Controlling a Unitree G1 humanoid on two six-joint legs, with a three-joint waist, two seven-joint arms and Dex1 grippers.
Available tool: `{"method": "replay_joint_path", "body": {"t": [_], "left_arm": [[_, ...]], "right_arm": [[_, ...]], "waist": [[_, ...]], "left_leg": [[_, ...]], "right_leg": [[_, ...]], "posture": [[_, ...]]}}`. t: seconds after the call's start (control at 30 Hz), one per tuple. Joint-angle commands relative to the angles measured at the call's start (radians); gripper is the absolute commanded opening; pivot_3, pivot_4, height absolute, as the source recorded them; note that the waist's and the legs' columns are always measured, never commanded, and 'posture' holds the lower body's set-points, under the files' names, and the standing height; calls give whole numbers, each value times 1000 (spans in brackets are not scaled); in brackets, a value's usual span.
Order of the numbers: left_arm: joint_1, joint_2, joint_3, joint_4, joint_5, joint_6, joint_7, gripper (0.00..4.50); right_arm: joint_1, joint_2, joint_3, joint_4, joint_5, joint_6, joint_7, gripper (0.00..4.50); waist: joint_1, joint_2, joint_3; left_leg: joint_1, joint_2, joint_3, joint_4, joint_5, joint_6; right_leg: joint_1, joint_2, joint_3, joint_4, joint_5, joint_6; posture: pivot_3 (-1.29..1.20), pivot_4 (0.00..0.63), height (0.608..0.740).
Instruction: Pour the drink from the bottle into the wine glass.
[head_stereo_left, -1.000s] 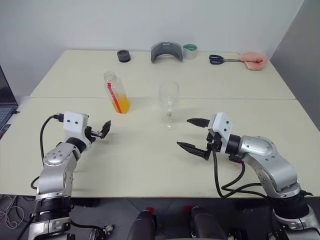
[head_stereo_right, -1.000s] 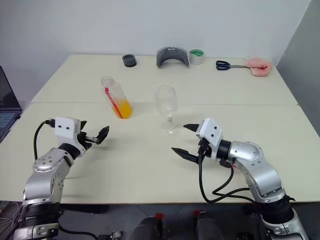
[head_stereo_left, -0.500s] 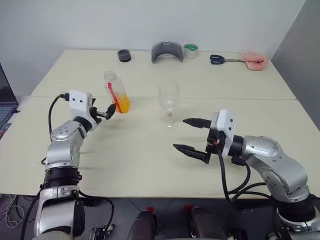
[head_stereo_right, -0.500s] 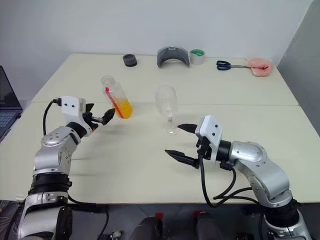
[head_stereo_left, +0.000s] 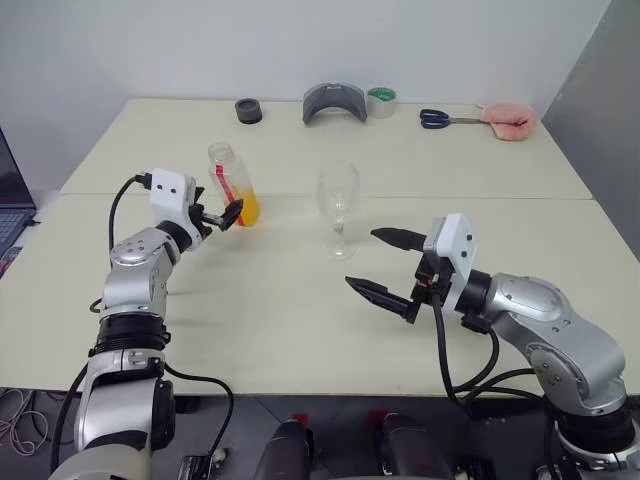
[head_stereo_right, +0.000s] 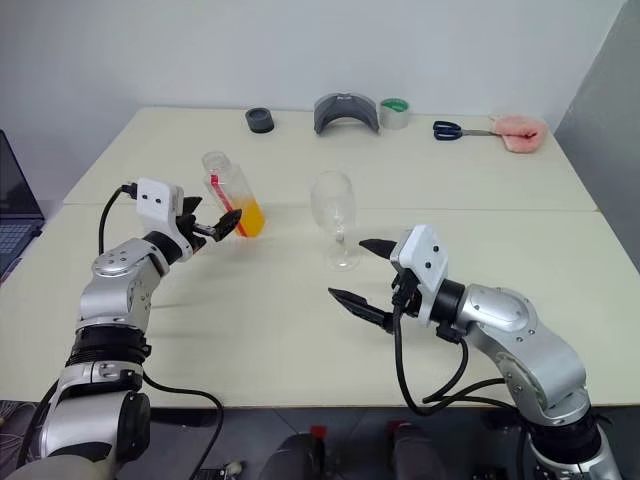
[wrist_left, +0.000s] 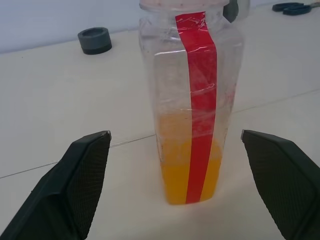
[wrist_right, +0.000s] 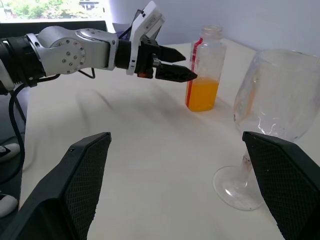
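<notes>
My arms were silver-grey metal w/ rounded shells & black joint rings. Each wrist had a white boxy camera housing; a black cable looped from it back along the forearm. Left gripper (head_stereo_left: 222, 217) & right gripper (head_stereo_left: 385, 265) each had two black tapered fingers (wrist_right: 176, 74); pads (wrist_left: 82, 172) showed a fine cross-hatch texture. Could make out small screws on the shells, but no markings.
</notes>
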Motion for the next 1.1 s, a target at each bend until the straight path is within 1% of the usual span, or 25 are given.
{"method": "replay_joint_path", "body": {"t": [0.03,0.5,0.97,1.07,1.1], "left_arm": [[-34,13,-6,-2,13,-27,-1,4500],[-122,1,-19,99,30,-61,-7,4500],[-250,-36,-40,300,62,-153,18,4500],[-267,-45,-40,336,69,-173,23,3922],[-270,-47,-41,344,72,-178,24,3636]], "right_arm": [[1,-3,-37,-41,30,-2,-14,4490],[-9,-3,-43,-45,45,-5,-47,4490],[-7,-7,-35,-39,44,-12,-49,4490],[-7,-10,-35,-41,45,-9,-48,4500],[-6,-10,-36,-41,45,-9,-48,4500]], "waist": [[0,0,0],[-1,0,0],[-1,0,0],[-1,0,0],[-2,0,0]], "left_leg": [[0,0,0,0,0,0],[0,0,1,0,0,0],[0,-1,1,0,0,0],[-1,-1,1,0,0,0],[-1,-1,2,0,0,0]], "right_leg": [[0,0,0,0,0,0],[0,0,0,0,0,0],[0,0,0,0,0,0],[0,0,0,0,0,0],[0,0,0,0,0,0]], "posture": [[0,150,740],[0,150,740],[0,150,740],[0,150,740],[0,150,740]]}}
